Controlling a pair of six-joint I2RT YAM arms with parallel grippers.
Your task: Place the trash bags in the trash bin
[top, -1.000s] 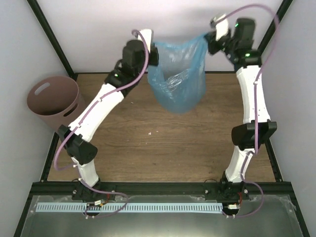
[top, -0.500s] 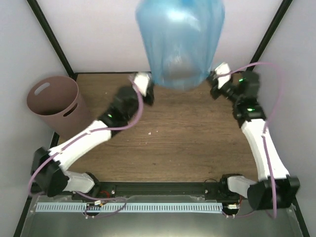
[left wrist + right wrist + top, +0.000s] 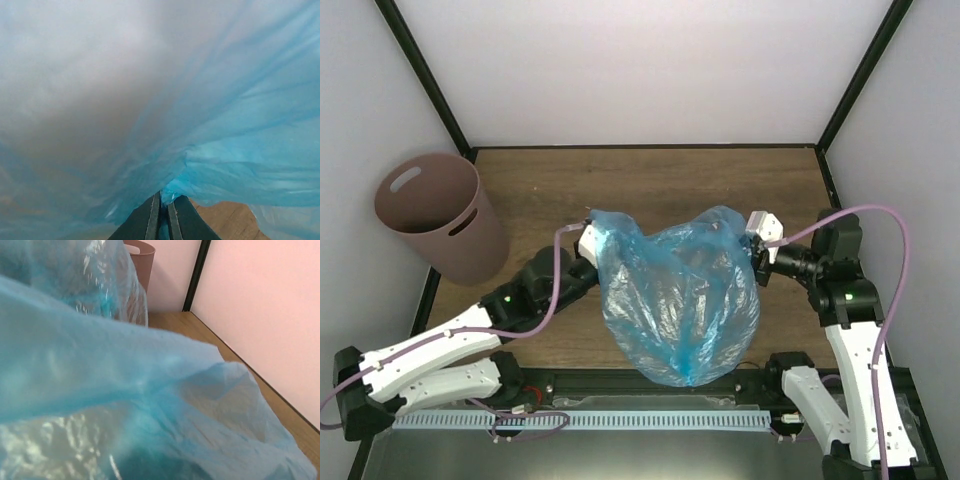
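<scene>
The light-blue trash bag (image 3: 680, 300) is puffed out wide and hangs between my two grippers over the near half of the table. My left gripper (image 3: 590, 240) holds its left top corner; in the left wrist view the gripper (image 3: 163, 217) is shut on a pinch of the blue plastic (image 3: 175, 100). My right gripper (image 3: 758, 250) is at the bag's right top corner. The bag (image 3: 150, 390) covers the left and lower part of the right wrist view and hides the fingers. The mauve-brown trash bin (image 3: 435, 215) stands upright at the far left, apart from the bag; its rim shows in the right wrist view (image 3: 140, 257).
The wooden table (image 3: 650, 185) is ringed by a black frame with pale walls behind and at the sides. A metal rail (image 3: 580, 420) runs along the near edge under the bag's bottom. Purple cables loop off both arms.
Both arms swung the bag up high, then pulled it down and toward the near edge. The bag has filled with air and spread much wider. The bin has not moved.
</scene>
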